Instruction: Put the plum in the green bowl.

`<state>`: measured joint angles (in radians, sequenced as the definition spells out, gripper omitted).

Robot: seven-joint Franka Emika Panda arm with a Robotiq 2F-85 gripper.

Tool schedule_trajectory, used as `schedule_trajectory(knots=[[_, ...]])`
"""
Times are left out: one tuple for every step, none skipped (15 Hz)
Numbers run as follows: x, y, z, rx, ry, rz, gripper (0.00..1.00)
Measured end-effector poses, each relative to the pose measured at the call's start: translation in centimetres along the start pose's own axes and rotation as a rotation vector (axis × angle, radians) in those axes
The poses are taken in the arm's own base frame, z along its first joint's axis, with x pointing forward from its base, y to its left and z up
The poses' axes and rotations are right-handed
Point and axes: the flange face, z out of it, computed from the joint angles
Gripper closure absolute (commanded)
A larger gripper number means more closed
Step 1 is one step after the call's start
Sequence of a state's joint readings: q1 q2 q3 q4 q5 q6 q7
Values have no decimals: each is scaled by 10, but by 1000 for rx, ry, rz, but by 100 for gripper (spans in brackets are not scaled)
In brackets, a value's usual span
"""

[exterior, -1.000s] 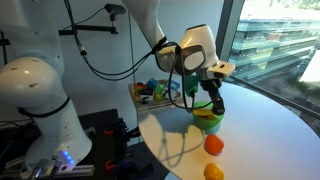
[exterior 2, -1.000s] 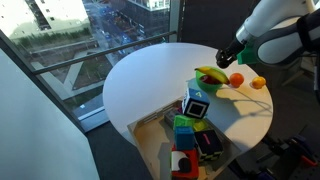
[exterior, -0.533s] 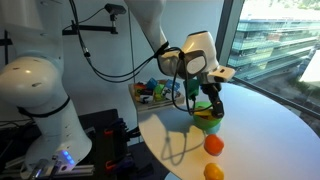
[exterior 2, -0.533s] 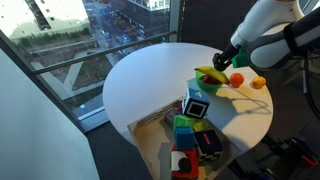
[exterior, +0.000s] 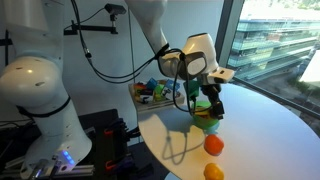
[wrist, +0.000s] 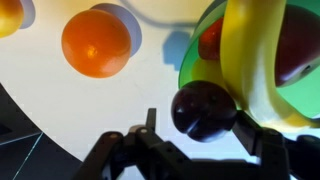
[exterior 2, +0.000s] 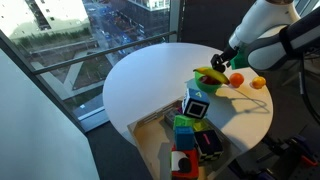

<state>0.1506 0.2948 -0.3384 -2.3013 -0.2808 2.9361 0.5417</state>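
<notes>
The plum (wrist: 205, 110) is dark and round and lies between my gripper's fingers (wrist: 195, 125) at the rim of the green bowl (wrist: 190, 70). The right finger touches it, and a gap of white table shows between it and the left finger. The jaws look open. The green bowl (exterior: 207, 121) (exterior 2: 211, 84) holds a yellow banana (wrist: 245, 60) and a dark red fruit (wrist: 298, 50). In both exterior views my gripper (exterior: 209, 106) (exterior 2: 226, 62) hangs right over the bowl, and the plum is too small to make out there.
Two orange fruits (exterior: 213, 145) (exterior: 213, 172) lie on the round white table (exterior: 260, 140) beside the bowl; both show in the wrist view (wrist: 97, 43). A tray of coloured blocks (exterior 2: 192, 135) stands at the table's edge. Windows lie beyond.
My gripper has lowered slightly toward the green bowl over the last second. In the last half second it has hardly moved.
</notes>
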Motion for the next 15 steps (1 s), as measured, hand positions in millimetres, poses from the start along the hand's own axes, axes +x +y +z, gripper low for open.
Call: schedule_trajectory(knots=[[0,0,0,-1,0,-2,0],[0,-1,0,-2,0,-3,0],[0,-1,0,-2,1,-4,0],[-1,-2,0,-3,2,-6,0],[-1,-2,-1,-3,2,-7,0],[-1,-2,-1,-4,2,-7,0],[-1,-3,-1,-5,-1,-7,0],[-1,-3,-1,-7,-5,-7,0],[-1,-2,-2,-10,-10,-7,0],[-1,-2,-3,-12,-14,-7,0],[-1,-3,-5,-12,-16,-6,0],[0,-3,-7,-10,-15,-6,0],[0,-4,-10,-6,-12,-6,0],[0,-6,-13,-1,-9,-5,0],[1,-7,-16,7,-6,-3,0]])
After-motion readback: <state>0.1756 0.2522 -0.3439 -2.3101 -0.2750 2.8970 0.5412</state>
